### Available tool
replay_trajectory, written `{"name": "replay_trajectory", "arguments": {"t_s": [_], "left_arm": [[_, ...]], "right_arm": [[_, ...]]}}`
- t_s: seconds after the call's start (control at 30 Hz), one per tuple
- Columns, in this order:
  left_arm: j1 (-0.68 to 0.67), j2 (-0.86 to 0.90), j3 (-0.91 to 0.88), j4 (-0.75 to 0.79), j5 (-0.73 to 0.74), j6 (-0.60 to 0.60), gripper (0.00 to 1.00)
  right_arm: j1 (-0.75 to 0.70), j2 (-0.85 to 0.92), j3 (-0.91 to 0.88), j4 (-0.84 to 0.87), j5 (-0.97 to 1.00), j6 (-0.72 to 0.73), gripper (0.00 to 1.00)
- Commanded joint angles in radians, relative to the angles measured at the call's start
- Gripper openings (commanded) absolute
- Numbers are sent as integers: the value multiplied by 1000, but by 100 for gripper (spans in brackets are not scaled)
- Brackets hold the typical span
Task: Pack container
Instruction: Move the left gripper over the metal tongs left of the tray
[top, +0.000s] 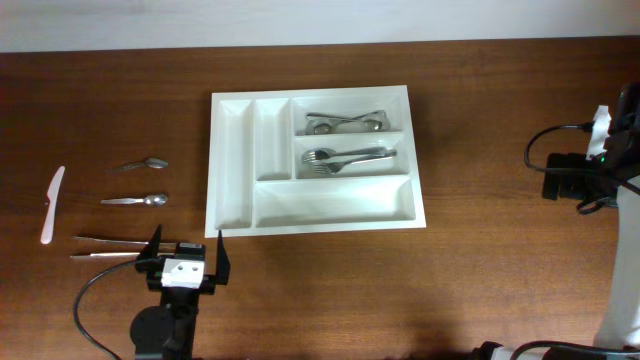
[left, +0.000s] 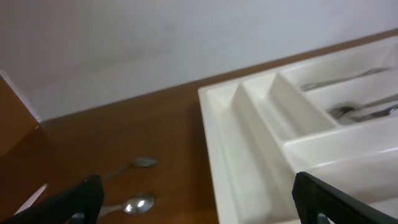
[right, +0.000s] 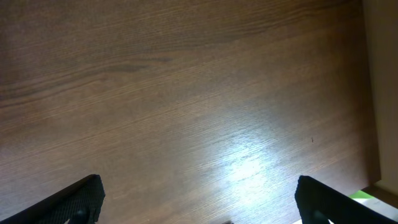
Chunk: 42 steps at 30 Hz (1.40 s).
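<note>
White plastic container (top: 330, 203) flat on the brown wooden table (top: 480, 290), about midway across and toward the far edge, two narrow compartments at its left, three long ones at its right and front. Spoons (top: 345, 123) in the far right compartment; forks (top: 345, 157) in the compartment just in front. Loose cutlery on the wood left of the container, well apart from it: white plastic knife (top: 52, 205) outermost, far spoon (top: 150, 163), near spoon (top: 140, 200), and nearest the front two slim metal pieces (top: 105, 240), possibly knives, too thin to identify. Left gripper (top: 187, 245) just beside those pieces, off the container's front left corner, jaws spread fully, nothing between them. Right gripper (right: 199, 205) above plain wood grain, jaws equally wide, likewise holding nothing.
</note>
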<state>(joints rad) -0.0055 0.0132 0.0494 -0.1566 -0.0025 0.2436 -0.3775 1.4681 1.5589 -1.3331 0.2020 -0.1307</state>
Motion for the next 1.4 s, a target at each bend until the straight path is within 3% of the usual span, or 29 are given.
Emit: {"name": "replay_trajectory", "arguments": {"t_s": [0.0, 0.23, 0.43, 0.53, 0.73, 0.83, 1.0, 1.23, 1.3, 1.37], "left_arm": [[8, 39, 101, -56, -112, 5, 99], [91, 362, 405, -254, -117, -87, 99], [154, 744, 768, -397, 80, -89, 99], [153, 870, 859, -412, 138, -89, 99], [155, 1032, 955, -364, 114, -153, 99], [183, 1128, 1095, -495, 17, -288, 99], [238, 1290, 1336, -755, 57, -293, 99], [238, 1349, 1352, -758, 104, -296, 99], [239, 1354, 1352, -746, 83, -402, 99], [248, 1355, 1352, -760, -6, -629, 99]], "right_arm": [[-5, -20, -5, 3, 16, 8, 99], [-5, -20, -5, 3, 16, 8, 99], [-5, -20, -5, 3, 16, 8, 99], [-5, -20, -5, 3, 16, 8, 99], [-5, -20, -5, 3, 16, 9, 99], [-5, -20, -5, 3, 16, 9, 99], [-5, -20, -5, 3, 16, 9, 99], [-5, -20, -5, 3, 16, 9, 99], [-5, -20, -5, 3, 16, 9, 99], [-5, -20, -5, 3, 16, 8, 99]]}}
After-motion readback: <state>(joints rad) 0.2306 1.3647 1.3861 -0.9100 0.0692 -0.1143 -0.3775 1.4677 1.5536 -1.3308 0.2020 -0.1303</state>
